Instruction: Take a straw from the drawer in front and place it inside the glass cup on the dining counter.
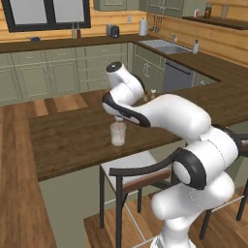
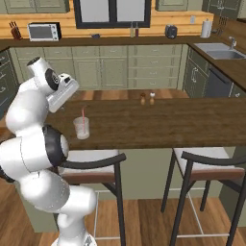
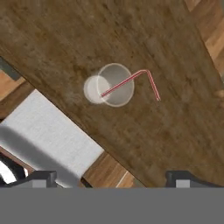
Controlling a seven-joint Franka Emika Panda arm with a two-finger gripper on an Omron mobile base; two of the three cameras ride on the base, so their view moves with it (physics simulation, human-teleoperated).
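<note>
Hand view looks straight down on the dark wood-grain bench (image 3: 175, 144), where the glass cup (image 3: 114, 85) stands upright near the bench edge. The straw (image 3: 127, 80) sits inside the cup: its lower end rests against the cup's floor, the shaft leans out over the rim, and above the rim it bends sharply, the short end angling away over the bench top. The tool (image 3: 112, 177) hangs above with nothing between its two dark fingertips (image 3: 40, 178), which stand wide apart at the bottom corners of this view; the jaws are open and clear of both cup and straw. Below the bench edge a pale grey chair seat (image 3: 48, 131) shows, with plank floor beside it.

In the left base view the cup (image 1: 117, 134) stands on the bench (image 1: 72, 140) near its front edge, directly under the white arm's wrist, and a bit of the pink-red straw (image 1: 118, 124) shows inside it. A dark-framed chair (image 1: 131, 177) stands just below that stretch of the bench.

In the right base view the cup (image 2: 81, 128) sits toward the left end of the bench (image 2: 168, 120), with the straw (image 2: 82, 117) rising upright above its rim. Two small shakers (image 2: 147, 99) stand well apart from it, at the bench's far edge. The hand sits above and to the left of the cup.
</note>
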